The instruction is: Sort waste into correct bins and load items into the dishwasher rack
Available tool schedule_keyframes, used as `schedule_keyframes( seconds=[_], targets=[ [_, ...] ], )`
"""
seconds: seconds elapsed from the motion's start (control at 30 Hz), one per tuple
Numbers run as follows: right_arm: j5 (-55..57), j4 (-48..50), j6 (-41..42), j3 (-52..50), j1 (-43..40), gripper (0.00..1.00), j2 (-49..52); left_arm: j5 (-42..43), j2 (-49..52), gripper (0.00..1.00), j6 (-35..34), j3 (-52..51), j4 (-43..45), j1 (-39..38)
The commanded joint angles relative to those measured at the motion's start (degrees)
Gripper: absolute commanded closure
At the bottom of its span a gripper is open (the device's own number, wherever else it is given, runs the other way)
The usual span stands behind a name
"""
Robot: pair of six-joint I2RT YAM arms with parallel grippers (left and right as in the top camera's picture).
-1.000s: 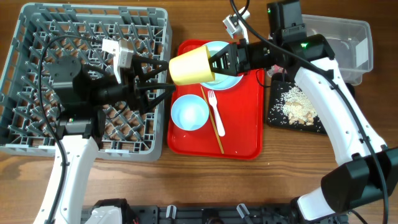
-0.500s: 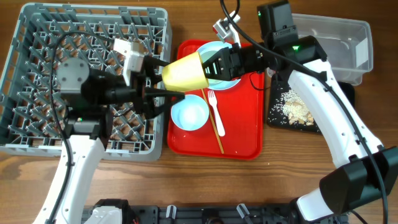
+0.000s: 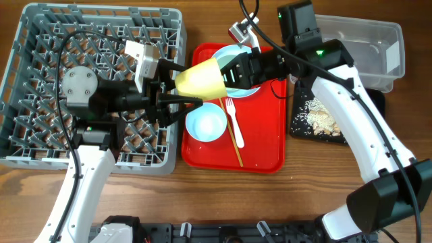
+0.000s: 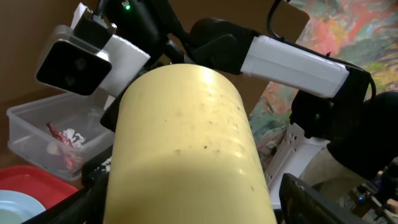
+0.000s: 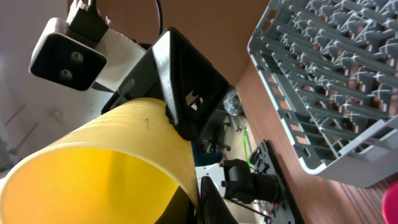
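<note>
Pinching the rim of the yellow cup [image 3: 200, 77], the right claw [image 3: 228, 70] is closed on it and holds it sideways in the air over the left edge of the red tray [image 3: 270, 145], upper centre of the frame. The left claw [image 3: 183, 85] stands spread around the cup's closed end, with a gap showing beside one finger. The grey dishwasher rack [image 3: 15, 81] fills the upper left, and a white fork [image 3: 232, 111] lies on the tray.

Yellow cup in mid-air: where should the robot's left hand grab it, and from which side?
Around its side wall near the closed base, coming from the rack side. The yellow cup lies sideways, base pointing that way, and the right hand pinches its rim.
</note>
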Motion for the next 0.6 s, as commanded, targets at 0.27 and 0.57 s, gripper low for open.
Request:
schedule_keyframes(
  seconds=[0.27, 0.57],
  targets=[
    [0.72, 0.24, 0.46, 0.33, 0.39, 0.96, 0.39, 1.16, -0.13, 0.31, -3.21, 0.79, 2.97, -0.55],
    [0.72, 0.24, 0.48, 0.33, 0.39, 0.96, 0.39, 1.16, -0.13, 0.38, -3.21, 0.79, 2.97, -0.55]
  ],
)
